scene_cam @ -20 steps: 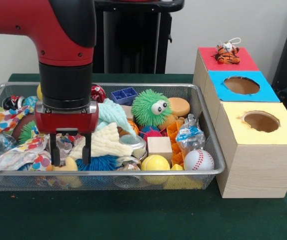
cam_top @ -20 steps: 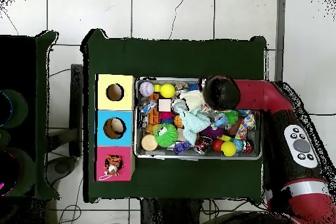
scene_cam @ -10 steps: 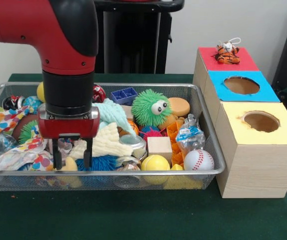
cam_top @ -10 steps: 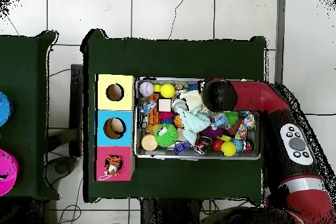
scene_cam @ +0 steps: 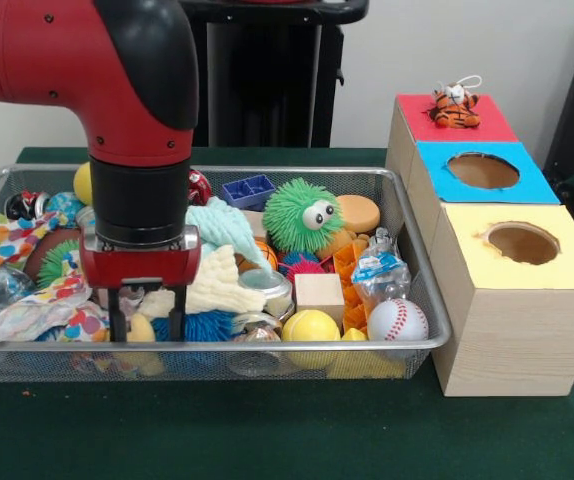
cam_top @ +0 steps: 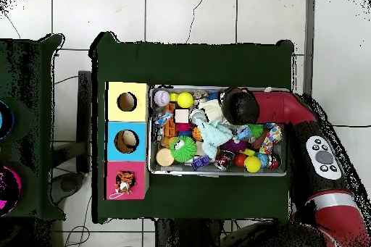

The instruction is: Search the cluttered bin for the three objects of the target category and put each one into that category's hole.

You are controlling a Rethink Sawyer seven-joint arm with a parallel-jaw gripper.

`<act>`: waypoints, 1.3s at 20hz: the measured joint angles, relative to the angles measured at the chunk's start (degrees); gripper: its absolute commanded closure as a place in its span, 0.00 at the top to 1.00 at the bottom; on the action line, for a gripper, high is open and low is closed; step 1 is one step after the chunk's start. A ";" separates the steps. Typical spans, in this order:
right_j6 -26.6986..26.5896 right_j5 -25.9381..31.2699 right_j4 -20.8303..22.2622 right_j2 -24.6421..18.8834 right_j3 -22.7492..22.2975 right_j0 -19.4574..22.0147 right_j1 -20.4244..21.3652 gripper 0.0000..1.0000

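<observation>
The wire mesh bin (scene_cam: 267, 347) is full of toys. My gripper (scene_cam: 147, 322) hangs low in its front left part, open, its fingers (scene_cam: 117, 318) astride a small yellow toy (scene_cam: 139, 329). The blue spiky puffball (scene_cam: 205, 326) lies just right of the fingers, partly under a cream plush (scene_cam: 212, 285). The green puffball with googly eyes (scene_cam: 302, 215) sits in the bin's back right part. The tiger plush (scene_cam: 455, 107) lies on the red-topped box (scene_cam: 482, 125), over its hole, also in the overhead view (cam_top: 125, 182). In the overhead view the arm (cam_top: 239, 103) hides the gripper.
The blue-topped box (scene_cam: 527, 185) and yellow-topped box (scene_cam: 567, 265) stand in a row with the red one, right of the bin. A white baseball (scene_cam: 397, 320), a yellow ball (scene_cam: 310, 326), a wooden cube (scene_cam: 319, 293) and a mint plush (scene_cam: 222, 228) lie nearby.
My gripper has sunk lower into the bin, toward the front rim. The toys and the tiger have not moved.
</observation>
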State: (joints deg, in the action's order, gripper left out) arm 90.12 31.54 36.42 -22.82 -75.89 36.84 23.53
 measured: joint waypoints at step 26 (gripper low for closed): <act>0.00 -1.95 10.54 3.89 3.00 -4.89 -1.62 0.00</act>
State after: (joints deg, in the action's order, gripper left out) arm 90.12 29.59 46.96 -18.92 -72.89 31.95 21.91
